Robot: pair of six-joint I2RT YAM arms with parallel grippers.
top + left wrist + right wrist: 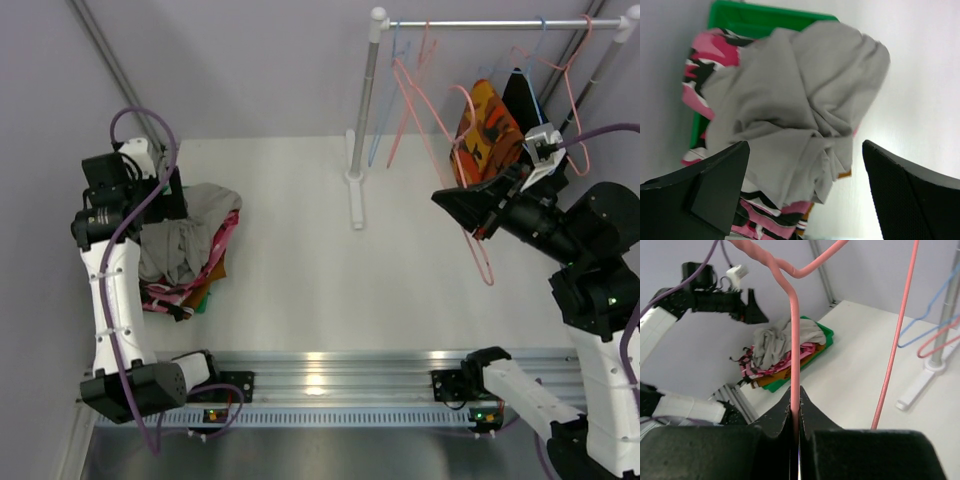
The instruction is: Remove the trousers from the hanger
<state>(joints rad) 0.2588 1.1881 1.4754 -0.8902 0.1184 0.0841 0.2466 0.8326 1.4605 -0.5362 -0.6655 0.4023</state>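
Note:
The trousers lie in a loose pile at the table's left. The light grey pair (190,225) (800,100) is on top, the pink camouflage pair (224,240) (715,50) lies under it, and a rust-brown edge (213,272) (790,371) shows at the bottom. My left gripper (172,195) (805,190) is open just above the grey pair and holds nothing. My right gripper (468,207) (795,407) is shut on the wire of a bare pink hanger (478,240) (794,340), which it holds out in front of the rack.
The pile sits on a green tray (765,17) (822,332). A white rack (365,110) stands at the back with blue and pink empty hangers (400,90). An orange-patterned garment (488,125) and a black garment (520,100) hang on it, behind my right gripper.

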